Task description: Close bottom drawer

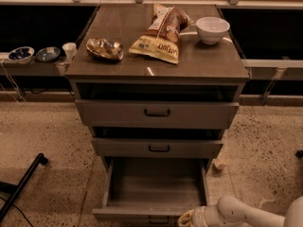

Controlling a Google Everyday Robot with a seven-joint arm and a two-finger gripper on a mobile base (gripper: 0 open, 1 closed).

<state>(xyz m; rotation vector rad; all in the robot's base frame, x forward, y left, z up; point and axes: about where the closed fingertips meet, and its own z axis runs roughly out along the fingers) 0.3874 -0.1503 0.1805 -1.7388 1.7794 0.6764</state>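
Observation:
The bottom drawer [156, 186] of the grey-brown cabinet is pulled far out, its inside bare. Its front panel [142, 215] runs along the bottom edge of the camera view, with only a sliver of the dark handle showing. My gripper [189, 219] is at the bottom edge, near the right end of the drawer front, at the end of my white arm [246, 214], which comes in from the lower right. The middle drawer [158, 148] and top drawer [157, 113] above stand slightly out.
On the cabinet top [208, 63] lie a chip bag [161, 34], a white bowl [212, 29] and a crumpled foil wrapper [104, 49]. Small bowls and a cup [69, 50] sit on a left shelf. A black leg [23, 183] crosses the floor at lower left.

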